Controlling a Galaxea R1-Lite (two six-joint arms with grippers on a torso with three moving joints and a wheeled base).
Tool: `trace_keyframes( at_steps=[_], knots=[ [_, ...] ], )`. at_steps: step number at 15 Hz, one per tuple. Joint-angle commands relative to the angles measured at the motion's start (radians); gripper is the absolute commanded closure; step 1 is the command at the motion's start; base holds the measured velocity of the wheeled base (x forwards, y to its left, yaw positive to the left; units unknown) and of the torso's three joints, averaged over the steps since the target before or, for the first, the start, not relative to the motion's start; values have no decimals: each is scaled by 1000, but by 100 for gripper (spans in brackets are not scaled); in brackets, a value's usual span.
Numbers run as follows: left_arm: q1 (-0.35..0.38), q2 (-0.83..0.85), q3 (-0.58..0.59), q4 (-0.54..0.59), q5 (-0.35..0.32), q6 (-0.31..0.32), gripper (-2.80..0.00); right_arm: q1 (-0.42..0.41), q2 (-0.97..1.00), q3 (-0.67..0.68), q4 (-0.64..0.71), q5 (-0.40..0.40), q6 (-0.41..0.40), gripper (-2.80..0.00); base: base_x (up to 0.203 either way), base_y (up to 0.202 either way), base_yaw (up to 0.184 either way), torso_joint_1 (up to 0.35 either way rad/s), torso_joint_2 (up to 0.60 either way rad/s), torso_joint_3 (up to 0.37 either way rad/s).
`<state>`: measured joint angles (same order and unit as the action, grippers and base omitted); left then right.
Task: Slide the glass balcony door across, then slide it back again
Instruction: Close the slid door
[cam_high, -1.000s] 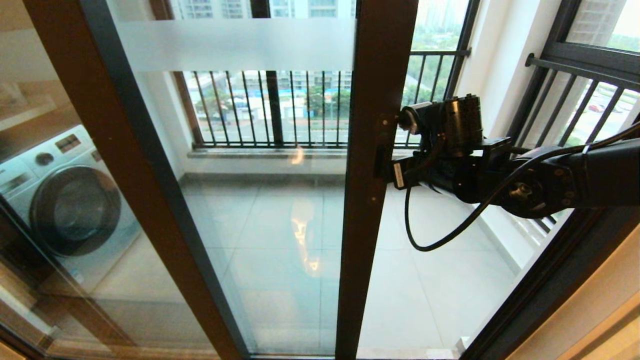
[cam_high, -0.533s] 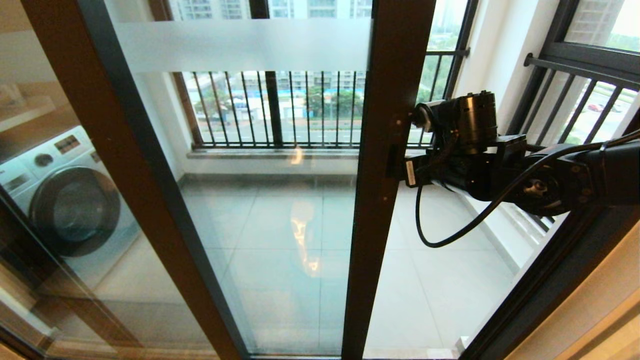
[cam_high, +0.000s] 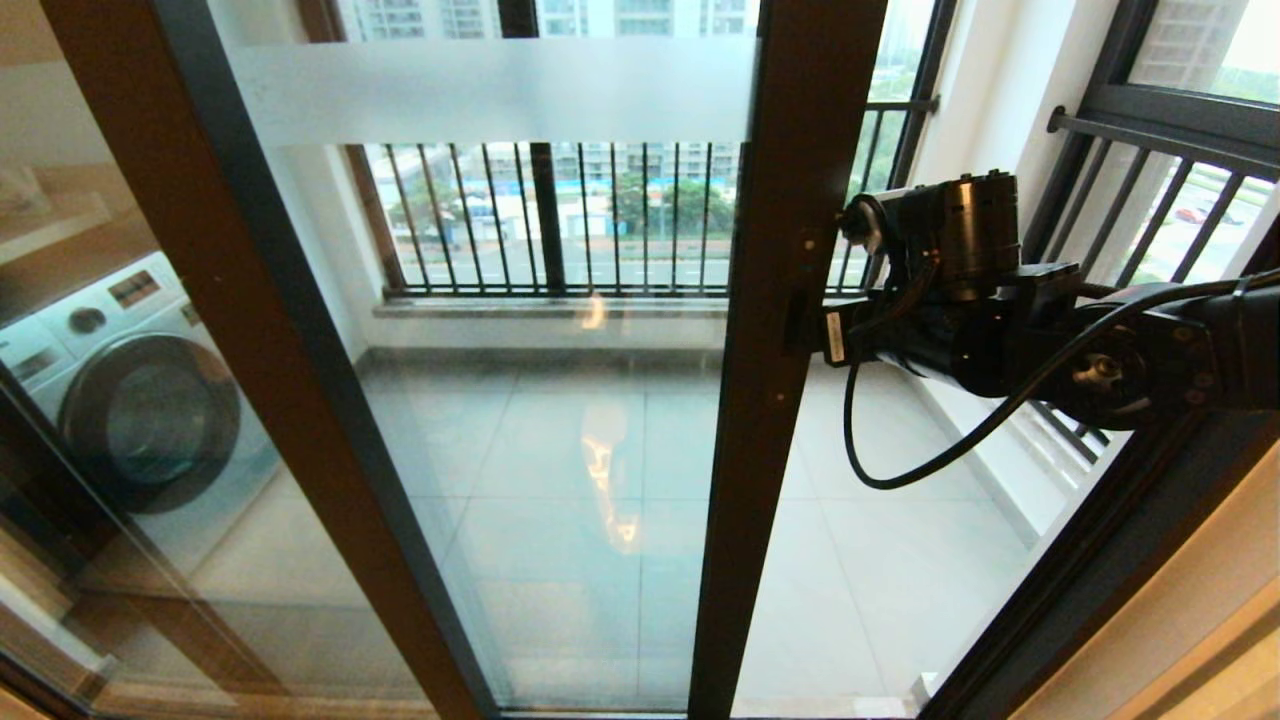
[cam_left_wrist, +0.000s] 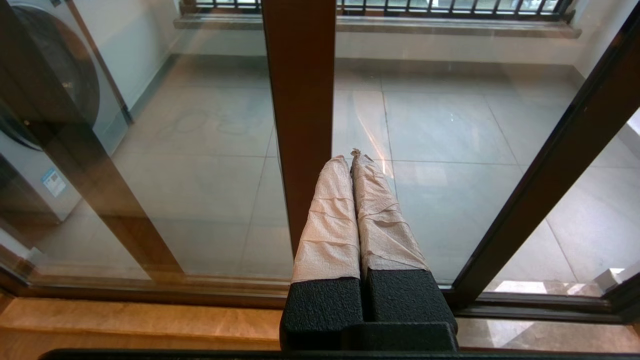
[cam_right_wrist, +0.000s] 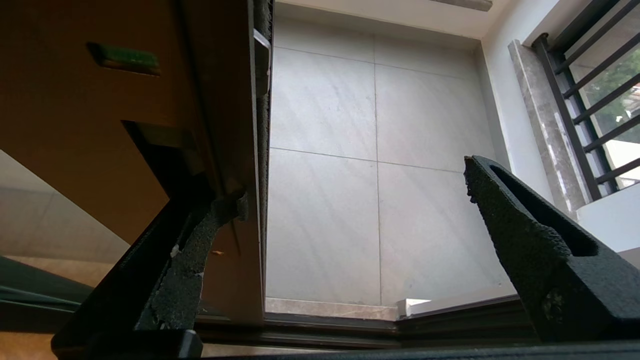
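Door stile: the glass balcony door (cam_high: 780, 330) slid toward the robot's right; its brown stile stood further right in the head view than a second earlier.
Frosted band: its right end (cam_high: 700, 90) travelled right with the stile.
Opening: the gap between stile and right-hand jamb (cam_high: 1100, 560) narrowed.
Right gripper: right gripper (cam_high: 815, 335) moved right together with the stile's edge and rose slightly.
Cable: the loop (cam_high: 900, 470) under the right arm shifted right.
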<state>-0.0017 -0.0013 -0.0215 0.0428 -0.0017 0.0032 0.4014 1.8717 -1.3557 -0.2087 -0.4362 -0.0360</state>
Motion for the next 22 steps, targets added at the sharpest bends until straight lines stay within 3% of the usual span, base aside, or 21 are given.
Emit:
trace_keyframes(
  at_steps=[1,22],
  knots=[
    [0,0,0,0,0,0,0,-3,1,1,2,-1,-1,-280,0,0,0,0,0,0],
    [0,0,0,0,0,0,0,-80,-12,24,5,2,-24,-280,0,0,0,0,0,0]
  ],
)
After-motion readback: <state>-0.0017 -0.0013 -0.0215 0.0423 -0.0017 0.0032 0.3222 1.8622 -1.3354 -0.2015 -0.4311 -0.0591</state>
